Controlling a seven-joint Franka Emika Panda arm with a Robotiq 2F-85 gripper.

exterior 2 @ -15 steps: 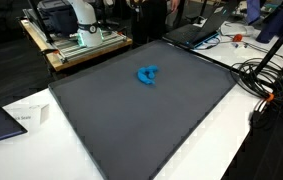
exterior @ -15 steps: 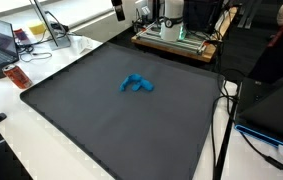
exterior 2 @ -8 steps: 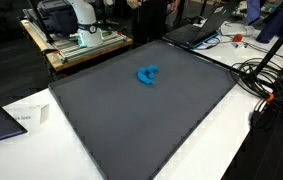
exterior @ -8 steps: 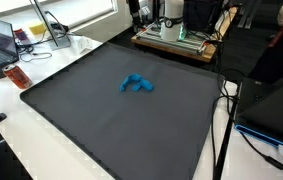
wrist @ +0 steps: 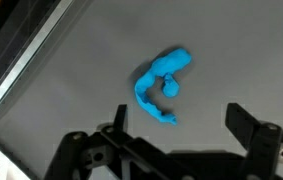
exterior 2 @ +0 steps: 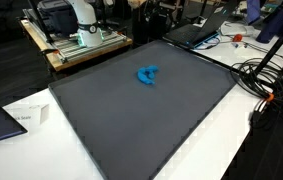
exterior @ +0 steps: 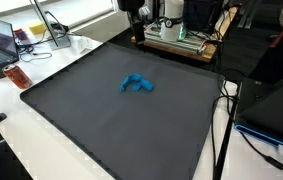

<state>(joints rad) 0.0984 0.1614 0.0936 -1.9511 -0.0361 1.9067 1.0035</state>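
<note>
A blue, curled soft object (exterior: 135, 84) lies on a dark grey mat (exterior: 91, 125), a little toward its far side. It also shows in the other exterior view (exterior 2: 147, 75) and in the wrist view (wrist: 161, 85). My gripper (wrist: 181, 125) is open and empty. Its two dark fingers stand wide apart, high above the mat, with the blue object in view between and beyond them. In an exterior view the gripper (exterior: 138, 30) hangs at the top, above the mat's far edge. It touches nothing.
The mat (exterior 2: 141, 125) covers a white table. A wooden platform with the robot base (exterior: 176, 35) stands behind it. A laptop (exterior: 3, 42) and a red object (exterior: 18, 76) lie at one side. Cables (exterior 2: 266, 85), another laptop (exterior 2: 196, 33) and a paper (exterior 2: 26, 118) lie around it.
The gripper has come down into view at the top of an exterior view, over the mat's far edge. The blue object has not moved.
</note>
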